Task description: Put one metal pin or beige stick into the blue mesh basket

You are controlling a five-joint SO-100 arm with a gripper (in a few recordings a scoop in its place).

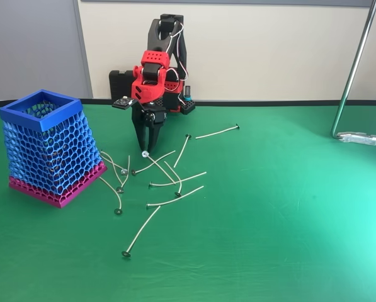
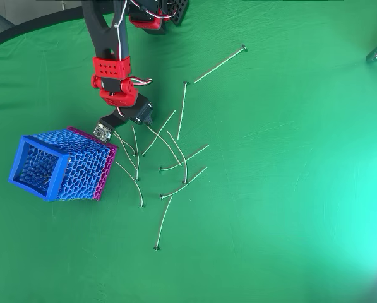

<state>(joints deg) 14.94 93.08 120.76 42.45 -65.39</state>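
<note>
**Fingers poised over the pin cluster, basket off to one side**

Nearest the camera in the fixed view lies a lone pin [image 1: 141, 233], its flat head toward the lens and its shaft running up and to the right across the green surface [image 1: 288, 220].

The surface is the largest element and carries everything else. Next in size is the blue mesh basket [image 1: 49, 148], standing upright at the left of the fixed view on its magenta base band, open mouth upward; in the overhead view its rim [image 2: 25, 177] sits at lower left, and I cannot tell what lies inside.

My gripper [image 1: 147, 148] points straight down at the upper left edge of the scattered pins [image 1: 175, 182], fingers drawn almost together to a narrow wedge. The tips hover at the head of one pin [image 1: 159, 160]; whether they already pinch it I cannot tell.

The governing relation: that pin's long axis runs from my fingers away to the right in the fixed view, while the basket lies to the opposite side, near my fingers. I judge the coming move to be a pinch near the head, a lift, then a short swing leftward above the rim.
</note>
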